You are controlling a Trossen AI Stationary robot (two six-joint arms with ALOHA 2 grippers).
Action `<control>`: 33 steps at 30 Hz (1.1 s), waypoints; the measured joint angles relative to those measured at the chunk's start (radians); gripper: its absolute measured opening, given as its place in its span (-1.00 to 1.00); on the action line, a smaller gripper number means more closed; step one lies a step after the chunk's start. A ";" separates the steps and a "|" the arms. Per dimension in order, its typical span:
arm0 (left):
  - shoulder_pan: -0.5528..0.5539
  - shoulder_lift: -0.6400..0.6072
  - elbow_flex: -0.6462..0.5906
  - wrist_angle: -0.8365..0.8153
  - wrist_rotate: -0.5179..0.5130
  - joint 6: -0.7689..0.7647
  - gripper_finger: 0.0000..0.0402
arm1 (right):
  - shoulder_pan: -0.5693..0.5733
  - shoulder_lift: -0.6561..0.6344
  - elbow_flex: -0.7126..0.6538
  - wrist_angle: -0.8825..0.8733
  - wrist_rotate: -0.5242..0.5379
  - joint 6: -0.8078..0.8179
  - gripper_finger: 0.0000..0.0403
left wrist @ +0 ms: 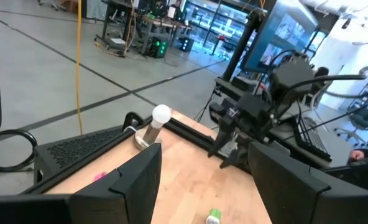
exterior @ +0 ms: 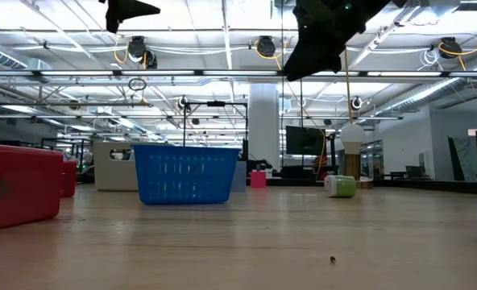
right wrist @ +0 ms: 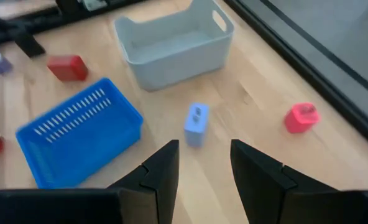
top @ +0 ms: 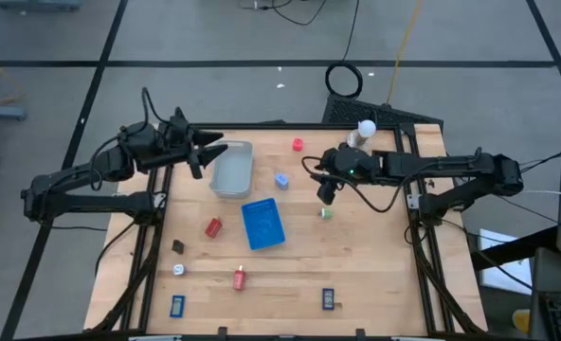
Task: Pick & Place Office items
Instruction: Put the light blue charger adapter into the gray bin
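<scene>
high view looks straight down on the whole light wooden table (top: 356,275). low view sits at tabletop height, facing level into the room. right wrist view looks close and downward, left wrist view out across the table edge into the room; right wrist and high views share the blue slotted plastic basket (right wrist: 78,127).
</scene>
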State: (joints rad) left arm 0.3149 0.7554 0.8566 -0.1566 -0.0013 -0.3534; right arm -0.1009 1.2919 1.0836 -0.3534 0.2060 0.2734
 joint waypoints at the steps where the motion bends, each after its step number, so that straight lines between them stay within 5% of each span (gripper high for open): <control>1: 0.000 -0.010 0.000 -0.010 0.000 -0.001 0.21 | 0.005 0.009 0.000 0.014 0.001 0.012 -0.33; 8: 0.000 -0.070 0.000 -0.090 0.000 -0.016 0.21 | 0.043 0.077 0.000 0.040 0.031 0.055 -0.29; 19: 0.000 -0.097 0.000 -0.189 0.000 -0.049 0.21 | 0.083 0.224 0.001 0.185 0.039 0.088 0.07; 23: 0.000 -0.097 0.000 -0.196 0.001 -0.064 0.21 | 0.083 0.264 0.000 0.179 0.119 0.097 0.15; 33: -0.001 -0.097 0.000 -0.216 0.019 -0.074 0.21 | 0.060 0.344 0.000 0.233 0.152 0.139 0.23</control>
State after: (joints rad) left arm 0.3138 0.6586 0.8566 -0.3721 0.0175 -0.4278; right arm -0.0408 1.6356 1.0836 -0.1207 0.3576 0.4120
